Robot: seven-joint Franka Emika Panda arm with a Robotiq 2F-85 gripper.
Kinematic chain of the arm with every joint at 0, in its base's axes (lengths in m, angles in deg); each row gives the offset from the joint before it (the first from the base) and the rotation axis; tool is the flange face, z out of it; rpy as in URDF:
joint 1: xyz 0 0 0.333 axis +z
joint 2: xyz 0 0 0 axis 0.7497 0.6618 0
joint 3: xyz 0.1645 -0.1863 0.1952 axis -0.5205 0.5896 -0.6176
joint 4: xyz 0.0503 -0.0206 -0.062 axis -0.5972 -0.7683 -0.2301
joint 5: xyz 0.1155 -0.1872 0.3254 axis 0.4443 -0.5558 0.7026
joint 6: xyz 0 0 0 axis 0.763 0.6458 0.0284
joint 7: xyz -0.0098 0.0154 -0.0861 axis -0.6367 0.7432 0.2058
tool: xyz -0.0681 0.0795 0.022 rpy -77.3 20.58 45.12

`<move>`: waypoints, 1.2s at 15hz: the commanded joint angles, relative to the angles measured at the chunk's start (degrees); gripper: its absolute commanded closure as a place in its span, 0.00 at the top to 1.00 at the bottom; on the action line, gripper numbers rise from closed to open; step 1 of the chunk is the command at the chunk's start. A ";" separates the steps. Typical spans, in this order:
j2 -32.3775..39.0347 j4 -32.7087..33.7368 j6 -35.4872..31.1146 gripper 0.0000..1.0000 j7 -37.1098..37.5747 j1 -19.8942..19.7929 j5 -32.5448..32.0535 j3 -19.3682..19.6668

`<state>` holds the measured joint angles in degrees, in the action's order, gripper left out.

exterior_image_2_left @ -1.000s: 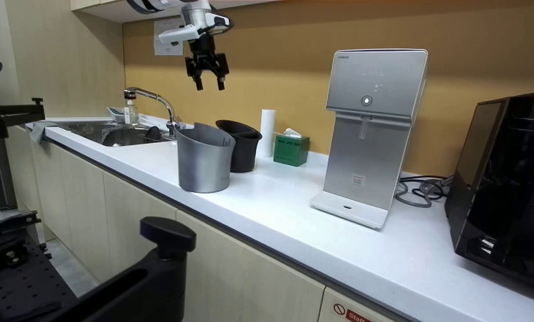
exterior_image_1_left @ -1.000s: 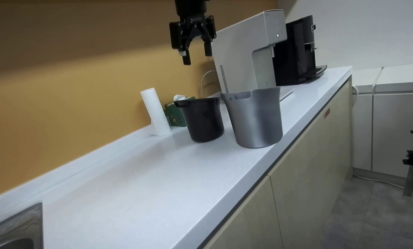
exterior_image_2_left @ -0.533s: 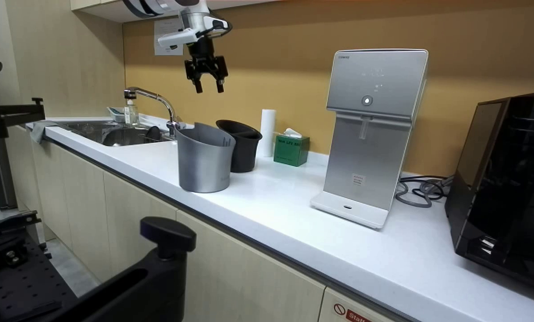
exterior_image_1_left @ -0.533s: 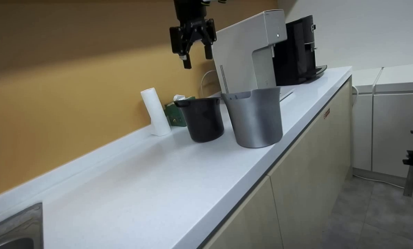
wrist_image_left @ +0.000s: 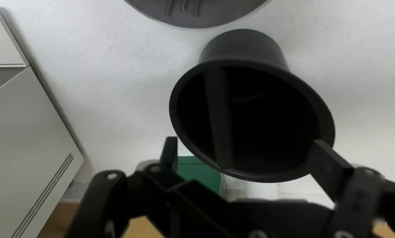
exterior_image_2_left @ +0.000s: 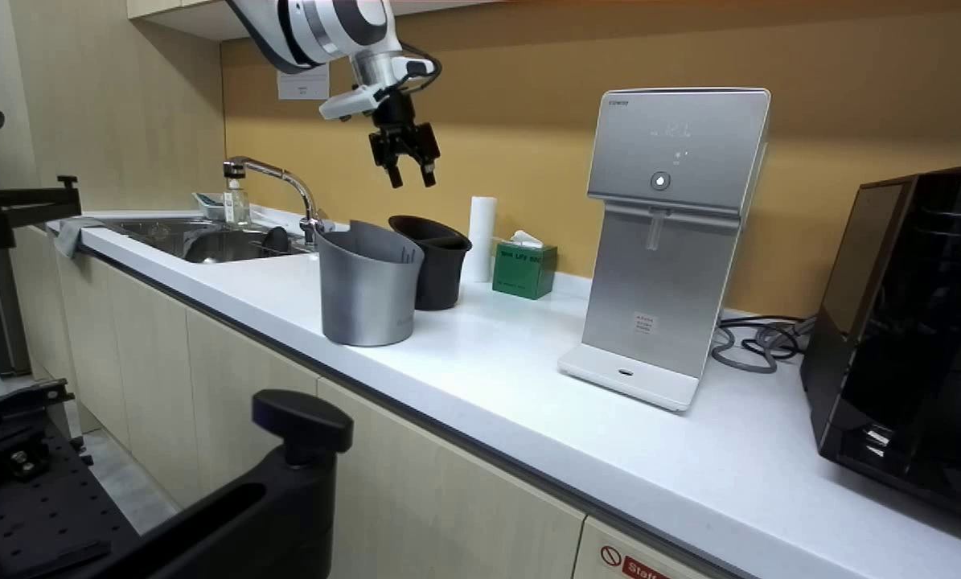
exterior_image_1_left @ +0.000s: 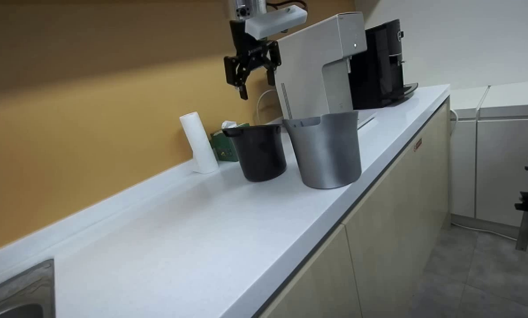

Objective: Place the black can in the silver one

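Presently: one gripper (exterior_image_2_left: 412,177), black, which I am hovering with fingers parted above the black can (exterior_image_1_left: 261,154). Said black can, open-topped, is standing upright on the white countertop (exterior_image_1_left: 180,238). One silver bin (exterior_image_1_left: 328,152), larger, is standing just beside it, nearer the countertop's front edge.

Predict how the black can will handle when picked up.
The black can is probably stiff, its form smooth and evenly round. Its open, hollow shape suggests little weight. Narrowing downward, it might tip if nudged up high.

Sm. can (exterior_image_2_left: 441,279) beside lg. can (exterior_image_2_left: 367,296), on ctr (exterior_image_2_left: 496,362), hand (exterior_image_2_left: 412,182) above
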<state>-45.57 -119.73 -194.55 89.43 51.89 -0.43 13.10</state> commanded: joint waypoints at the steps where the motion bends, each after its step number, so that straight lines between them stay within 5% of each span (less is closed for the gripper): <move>1: 5.42 6.06 -0.25 1.00 3.50 1.03 -0.07 1.83; 18: 18.77 20.50 9.86 1.00 -4.77 0.23 15.58 2.91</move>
<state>-28.99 -103.18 -187.58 87.46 52.52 12.50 15.76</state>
